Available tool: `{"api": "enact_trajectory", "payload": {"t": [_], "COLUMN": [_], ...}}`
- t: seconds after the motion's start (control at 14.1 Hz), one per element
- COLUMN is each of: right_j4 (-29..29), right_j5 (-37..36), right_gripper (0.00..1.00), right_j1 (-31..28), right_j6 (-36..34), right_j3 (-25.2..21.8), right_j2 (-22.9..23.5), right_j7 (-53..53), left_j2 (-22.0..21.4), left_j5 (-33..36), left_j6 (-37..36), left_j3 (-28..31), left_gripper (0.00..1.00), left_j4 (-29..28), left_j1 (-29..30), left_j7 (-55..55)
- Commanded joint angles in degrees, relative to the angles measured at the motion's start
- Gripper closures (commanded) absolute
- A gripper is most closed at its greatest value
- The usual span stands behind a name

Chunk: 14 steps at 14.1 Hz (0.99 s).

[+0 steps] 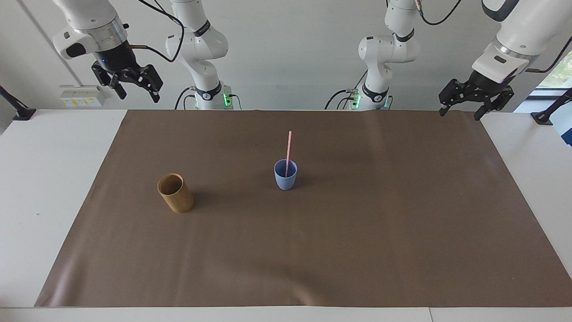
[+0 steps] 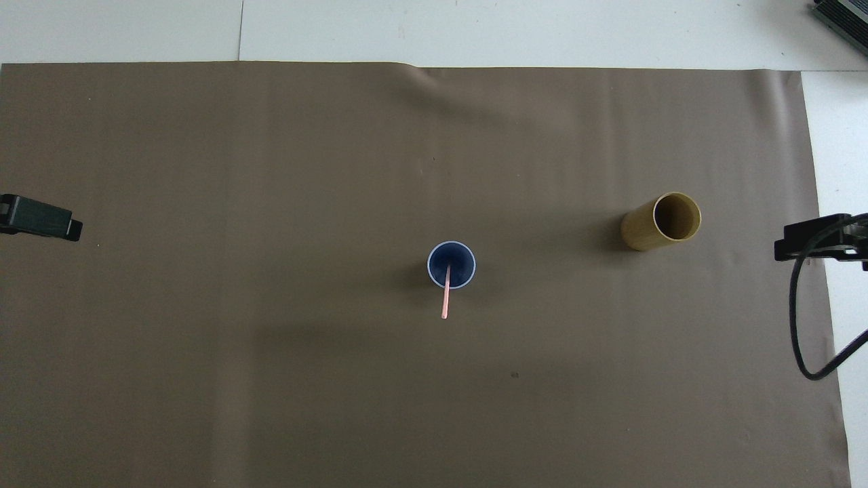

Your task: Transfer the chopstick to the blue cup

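Facing view, left to right: right gripper (image 1: 135,90) is up in the air over the edge of the surface (image 1: 53,170) at the right arm's end, by the middle of the brown mat's side edge, jaws spread wide, nothing in them. Tan cup (image 1: 175,192) stands upright on the mat toward the right arm's end, nothing inside it as seen from overhead (image 2: 662,221). Blue cup (image 1: 285,175) sits upright near the middle of the mat, slightly nearer to the robots than the tan cup and well apart from it. Chopstick (image 1: 288,147) is in the blue cup: lower end inside, upper end sticking well above the rim, leaning toward the robots; overhead confirms, chopstick (image 2: 446,293) crossing the robot-side rim of the blue cup (image 2: 451,265). Left gripper (image 1: 459,111) hangs over the mat's side at the left arm's end, about midway along it, jaws also wide and holding nothing. Neither gripper is near the cups; in the overhead view only the tips show at the frame sides, right gripper (image 2: 814,237), left gripper (image 2: 41,218).
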Motion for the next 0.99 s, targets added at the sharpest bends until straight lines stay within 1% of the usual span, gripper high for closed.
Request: {"api": "enact_trajectory", "payload": {"t": [0.0, 0.21, 0.92], "right_j4": [0.93, 0.49, 0.32], "right_j5": [-0.17, -1.39, -1.49], "right_gripper": [0.00, 0.00, 0.00], "right_j1": [-0.24, 0.02, 0.02], "right_j6": [0.33, 0.68, 1.38], "right_j3": [0.41, 0.49, 0.49], "right_j2": [0.54, 0.45, 0.36], "right_j7": [0.25, 0.26, -0.01], "left_j2": [-1.27, -1.27, -1.27], "left_j5": [0.86, 0.86, 0.86], "left_j6": [-0.48, -0.39, -0.48], "left_j3": [-0.58, -0.67, -0.67], "left_gripper": [0.00, 0.00, 0.00], "left_j4": [-1.30, -1.30, -1.30], "left_j1": [0.75, 0.84, 0.75], "left_j7": [0.73, 0.73, 0.73]}}
